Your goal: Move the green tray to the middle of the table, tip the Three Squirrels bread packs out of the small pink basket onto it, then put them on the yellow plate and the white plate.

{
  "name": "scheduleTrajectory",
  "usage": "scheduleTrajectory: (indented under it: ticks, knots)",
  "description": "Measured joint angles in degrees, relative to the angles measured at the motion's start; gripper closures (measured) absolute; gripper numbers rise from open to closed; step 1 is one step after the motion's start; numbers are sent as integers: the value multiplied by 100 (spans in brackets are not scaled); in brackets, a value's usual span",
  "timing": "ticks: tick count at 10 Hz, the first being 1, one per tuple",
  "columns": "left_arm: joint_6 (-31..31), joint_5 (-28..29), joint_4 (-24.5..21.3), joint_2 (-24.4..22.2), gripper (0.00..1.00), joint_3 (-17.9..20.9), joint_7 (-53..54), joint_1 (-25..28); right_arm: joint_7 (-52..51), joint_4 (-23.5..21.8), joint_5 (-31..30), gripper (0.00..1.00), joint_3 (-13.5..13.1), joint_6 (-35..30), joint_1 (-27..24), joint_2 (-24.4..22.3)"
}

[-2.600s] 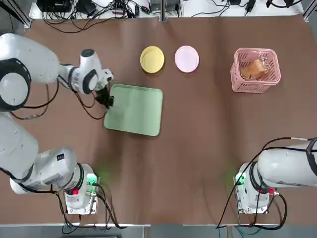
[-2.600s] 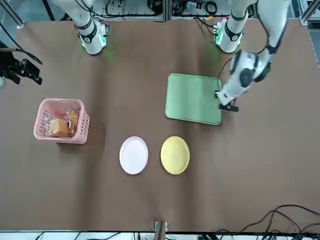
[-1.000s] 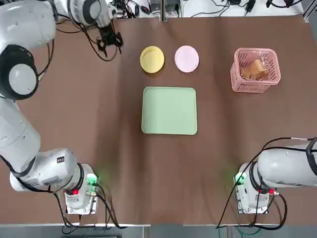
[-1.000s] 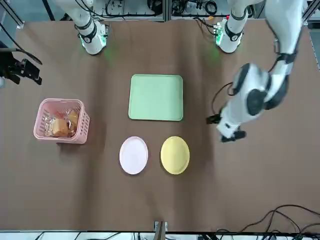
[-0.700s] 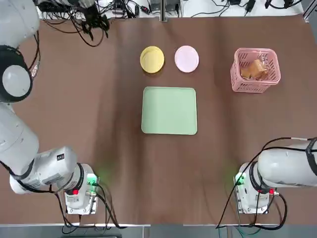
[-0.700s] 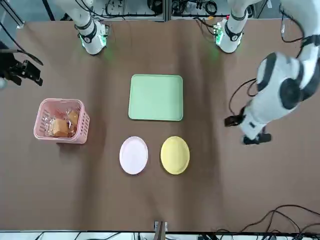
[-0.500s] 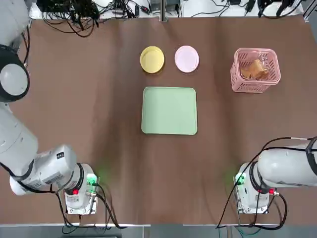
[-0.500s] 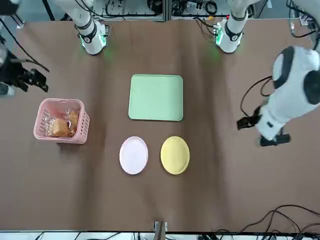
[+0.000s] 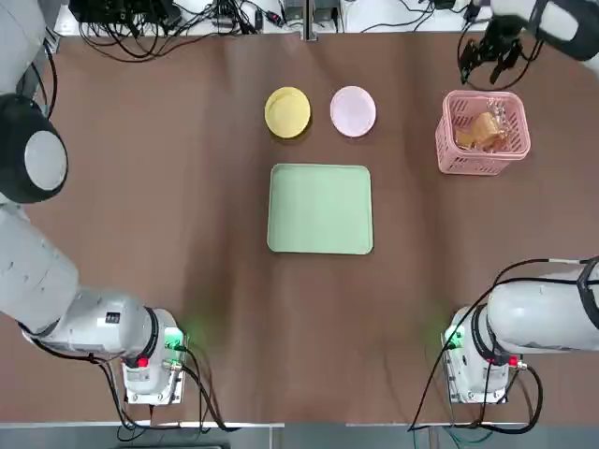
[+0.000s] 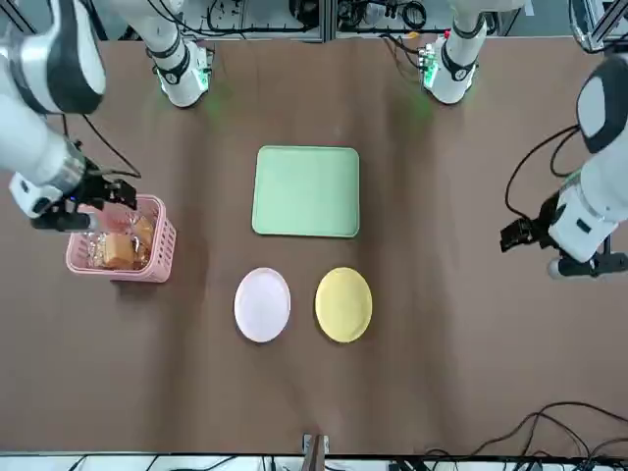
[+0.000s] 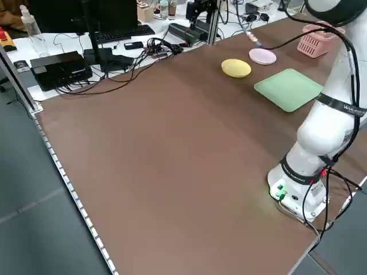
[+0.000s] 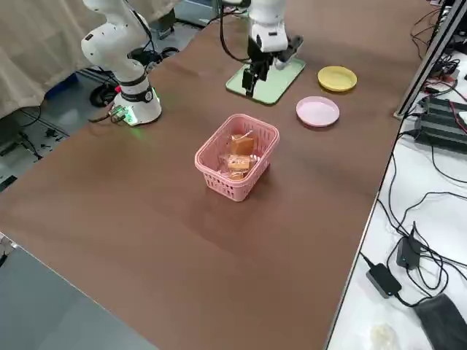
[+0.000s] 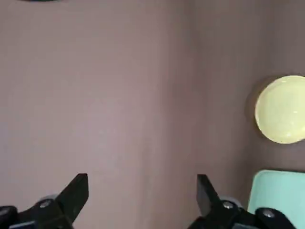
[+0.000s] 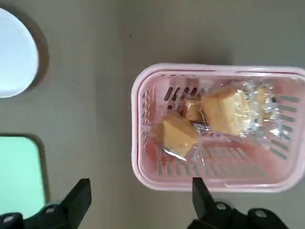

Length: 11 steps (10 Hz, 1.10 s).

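Off at the robot's left, the left gripper (image 13: 141, 186) has let go of the green tray (image 9: 320, 208) and swung well away from it. It now hangs over bare table (image 9: 187, 234) with its fingers spread wide and nothing between them. The tray, which sat left of centre a couple of seconds ago, now lies square in the middle of the table, just in front of the yellow plate (image 9: 287, 112) and the white plate (image 9: 353, 110), both still empty. That step looks finished. Further right, the small pink basket (image 9: 477, 164) has not moved and the Three Squirrels bread packs (image 9: 482, 129) are still heaped inside it. What is new there is the right gripper (image 9: 489, 64), out of the overhead view a moment ago and now hovering above the basket's edge, fingers spread and touching nothing. The work seems to be passing to the right arm, which must next grip the basket and tip it over the tray.
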Motion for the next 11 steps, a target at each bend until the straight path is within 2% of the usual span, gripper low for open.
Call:
scheduleTrajectory:
  ticks: [2, 4, 7, 9, 11]
  knots:
    - [-91, -6, 17, -119, 0, 30, 15, -23, -3, -746, 0, 6, 1, 909, 52, 9]
    - [-108, -6, 61, -115, 0, 37, 53, -48, -2, -1106, 0, 7, 3, 1447, 183, 37]
    - [-199, -6, 351, -18, 0, 27, 73, -173, -4, -1181, 0, 11, -17, 1983, 188, 508]
    - [-202, -6, 373, 15, 0, 24, 73, -177, -4, -1181, 0, 13, -16, 2239, 190, 802]
    - [-202, -6, 375, 20, 0, 24, 73, -177, -5, -1181, 0, 22, -14, 2292, 195, 893]
